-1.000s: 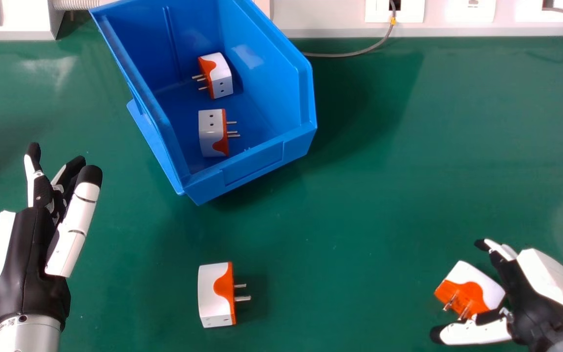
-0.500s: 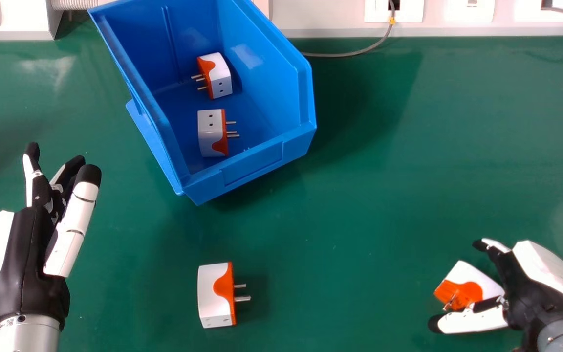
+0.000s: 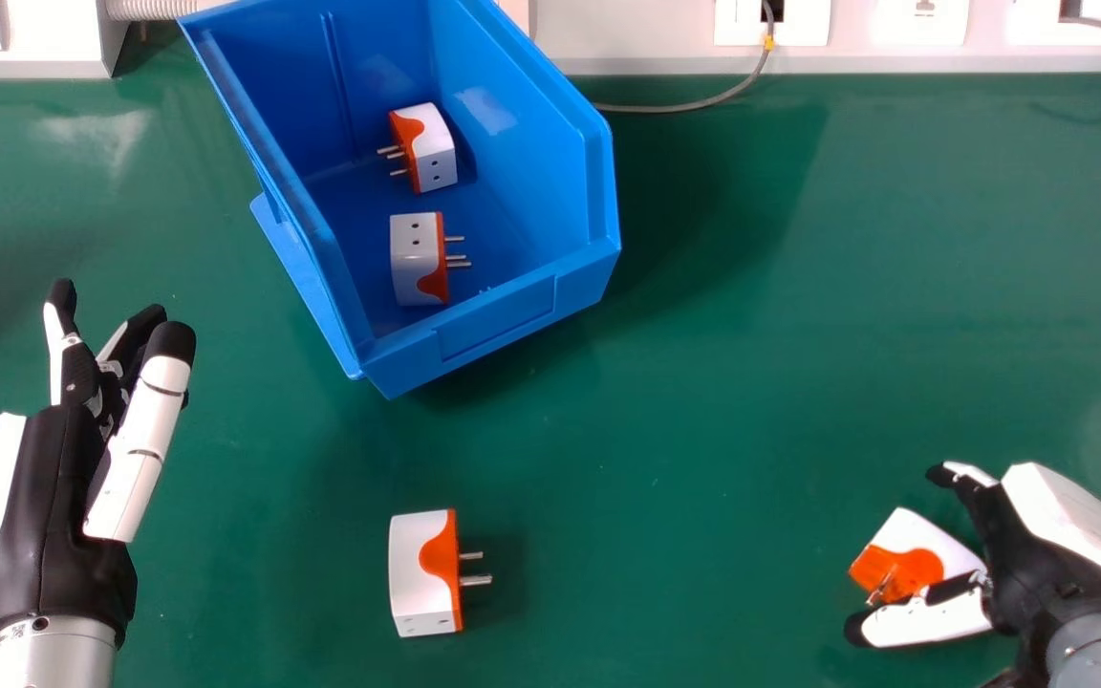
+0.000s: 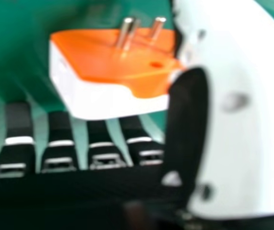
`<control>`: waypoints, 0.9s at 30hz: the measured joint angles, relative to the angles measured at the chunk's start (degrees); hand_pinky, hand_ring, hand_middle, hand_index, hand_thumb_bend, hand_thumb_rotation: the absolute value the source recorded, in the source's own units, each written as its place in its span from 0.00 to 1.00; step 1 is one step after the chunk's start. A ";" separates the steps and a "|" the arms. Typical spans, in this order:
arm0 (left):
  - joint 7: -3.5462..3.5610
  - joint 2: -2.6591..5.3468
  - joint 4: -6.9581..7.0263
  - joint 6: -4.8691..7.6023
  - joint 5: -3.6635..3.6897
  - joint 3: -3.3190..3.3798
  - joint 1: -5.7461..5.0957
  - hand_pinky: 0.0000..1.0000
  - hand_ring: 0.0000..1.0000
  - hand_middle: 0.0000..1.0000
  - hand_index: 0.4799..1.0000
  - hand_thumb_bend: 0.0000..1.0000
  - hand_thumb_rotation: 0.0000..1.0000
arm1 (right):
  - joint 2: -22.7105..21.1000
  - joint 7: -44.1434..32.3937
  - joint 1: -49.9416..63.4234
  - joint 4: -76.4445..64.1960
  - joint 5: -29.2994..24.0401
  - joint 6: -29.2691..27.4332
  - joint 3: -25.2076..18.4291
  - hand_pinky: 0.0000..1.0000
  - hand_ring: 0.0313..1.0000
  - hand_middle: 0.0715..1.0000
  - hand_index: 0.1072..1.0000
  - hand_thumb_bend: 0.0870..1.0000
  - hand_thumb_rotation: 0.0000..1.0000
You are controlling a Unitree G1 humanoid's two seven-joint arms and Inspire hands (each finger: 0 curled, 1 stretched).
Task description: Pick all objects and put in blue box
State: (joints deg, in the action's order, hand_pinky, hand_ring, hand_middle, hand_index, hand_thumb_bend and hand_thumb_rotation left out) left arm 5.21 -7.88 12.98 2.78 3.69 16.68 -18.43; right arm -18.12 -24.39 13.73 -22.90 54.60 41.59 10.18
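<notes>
From where I stand, the right hand [image 3: 1038, 573] is open wide around the right-side adapter [image 3: 895, 573], which lies on the green surface [image 3: 703, 382]. In the head view the thumb [image 3: 938, 623] hides part of its metal prongs [image 4: 157, 28]; the right hand view gives them away, three slim, shiny pins standing off a smooth orange face on a boxy white body. The blue box [image 3: 527, 143], glossy, moulded and straight-walled, holds the upper adapter [image 3: 434, 148] and the lower adapter [image 3: 412, 258]. The middle adapter [image 3: 417, 573], white and orange too, sits out on the surface, between the hands. The left hand [image 3: 44, 506] waits at the left, fingers extended. Compared with the first frame, the right thumb has shifted slightly toward the box side and now covers more of the prongs.
</notes>
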 measured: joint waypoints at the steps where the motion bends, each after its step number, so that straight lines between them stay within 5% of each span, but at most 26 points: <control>1: 0.00 0.00 0.00 0.00 0.04 0.00 0.01 0.84 0.92 0.92 0.89 0.62 0.77 | 0.00 0.37 0.00 0.10 0.00 0.05 0.07 0.74 0.85 0.91 0.86 0.54 0.12; 5: 0.01 -0.15 -0.01 0.00 0.68 0.09 0.02 0.84 0.92 0.92 0.89 0.62 0.77 | 0.01 1.33 0.02 0.42 -0.42 0.06 0.13 0.74 0.85 0.90 0.86 0.53 0.10; 19: 0.01 -0.71 -0.24 0.00 0.89 0.35 0.36 0.84 0.92 0.91 0.88 0.62 0.77 | 0.12 4.10 -0.11 2.30 -0.85 -0.01 1.05 0.74 0.84 0.89 0.85 0.51 0.01; 27: -0.07 -0.71 -0.24 -0.07 0.89 0.42 0.42 0.84 0.92 0.91 0.87 0.61 0.77 | -0.52 6.96 0.67 3.33 -0.64 -2.36 1.76 0.58 0.69 0.78 0.79 0.50 0.05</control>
State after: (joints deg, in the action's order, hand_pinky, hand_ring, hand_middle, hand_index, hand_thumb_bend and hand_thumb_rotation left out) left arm 5.14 -8.60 12.74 2.71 4.58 17.10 -18.00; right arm -18.64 -17.43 14.40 -19.57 53.96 39.23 11.94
